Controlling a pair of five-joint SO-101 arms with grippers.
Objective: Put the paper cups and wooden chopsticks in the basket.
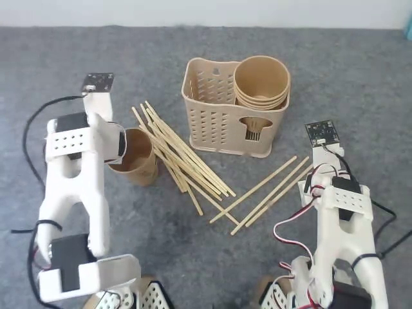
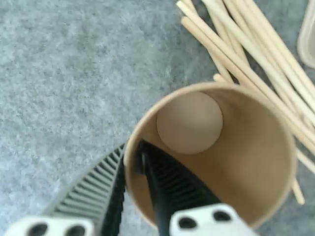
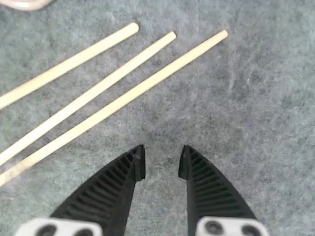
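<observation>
Progress: nearly done on cups, nothing done on sticks.

Already sitting in the basket, right compartment: a nested stack of paper cups. Looking empty in the left compartment, but not fully sure, bc. the basket wall is hiding its floor.

Clamping the wall of the one loose cup w/ the left gripper, one finger inside and one outside. Standing upright on the floor covering, to the left of the basket and apart from it. Needing a lift and a carry toward the far right, then a drop onto the stack or into the other compartment.

Lying outside the basket: all the wooden chopsticks. Spreading between cup and basket and toward the near side: a crossed pile. Lying to the right, on the near side of the basket: three separate sticks. Hovering low beside the ends of these three w/ the right gripper, fingers parted, grasping nothing.

Working on a grey short-pile carpet, not on bare tabletop. Running along the far edge: a pale wall strip.
</observation>
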